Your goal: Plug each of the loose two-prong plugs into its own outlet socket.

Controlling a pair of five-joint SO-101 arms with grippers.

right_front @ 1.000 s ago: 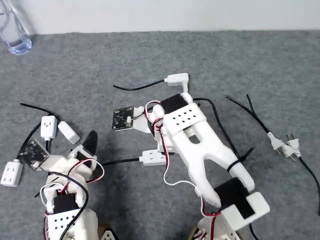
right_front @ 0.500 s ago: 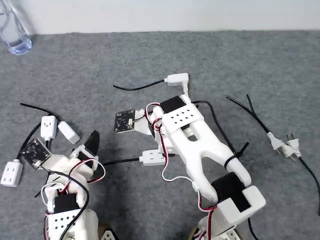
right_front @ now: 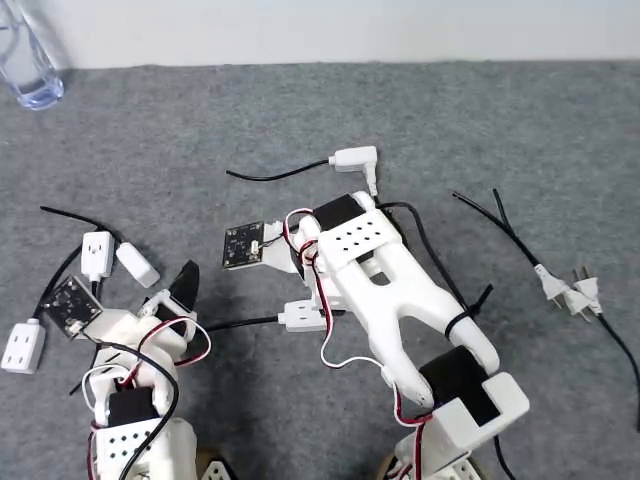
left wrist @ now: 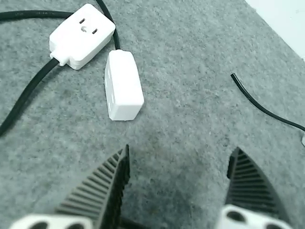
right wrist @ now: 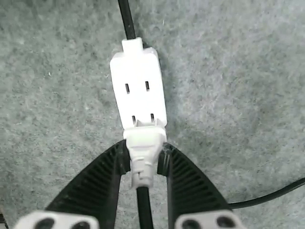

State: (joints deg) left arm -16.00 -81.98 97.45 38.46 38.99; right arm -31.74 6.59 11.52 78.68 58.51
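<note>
The right gripper (right wrist: 143,155) squeezes a white plug (right wrist: 143,143) at the end of a white socket block (right wrist: 139,90), near the middle of the fuzzy grey mat (right_front: 500,150). The prongs look pushed in, so this step seems almost done. Next it should press gently, then let go without tugging the cord. The left gripper (left wrist: 181,155) is wide open and holds nothing, near two more white sockets (left wrist: 123,90). Three loose plugs (right_front: 565,290) lie far off on the right. A white wall (right_front: 350,30) is behind.
</note>
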